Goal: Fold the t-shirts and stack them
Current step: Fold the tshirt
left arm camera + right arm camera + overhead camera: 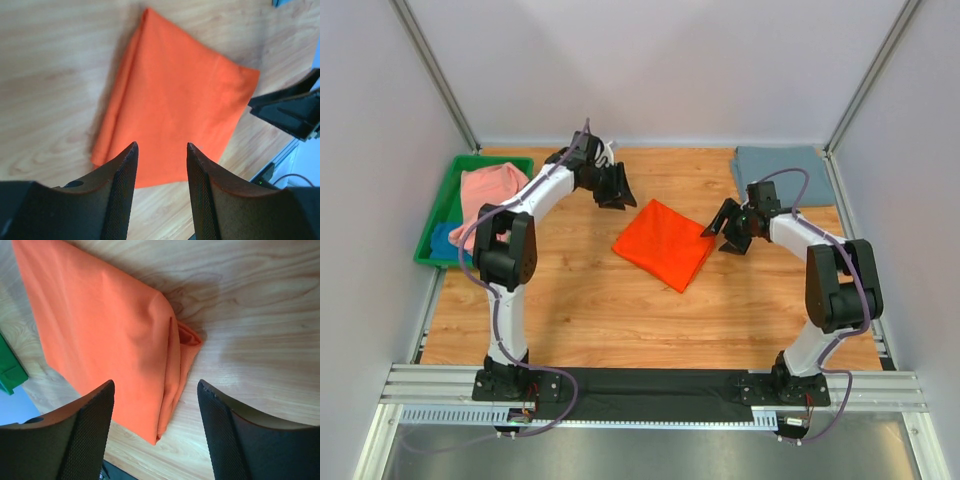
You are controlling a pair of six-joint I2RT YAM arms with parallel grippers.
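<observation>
orange t-shirt (pixel 665 243), grey-blue t-shirt (pixel 780 172), pink t-shirt (pixel 490 190), blue t-shirt (pixel 443 240): four total

The folded orange t-shirt (pixel 665 243) lies on the table (pixel 570 310) between the left gripper (pixel 618 198) and right gripper (pixel 723 238). A pink t-shirt (pixel 490 195) sits in the green tray (pixel 430 222), and a grey-blue t-shirt (pixel 780 170) lies far right.

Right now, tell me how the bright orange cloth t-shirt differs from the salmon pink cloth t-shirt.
The bright orange t-shirt is folded into a flat square; the salmon pink t-shirt lies rumpled. The orange one rests on the wooden table, the pink one in the green plastic tray. The orange one lies between the open left gripper and right gripper; the pink one lies away from both. Neither is held.
</observation>
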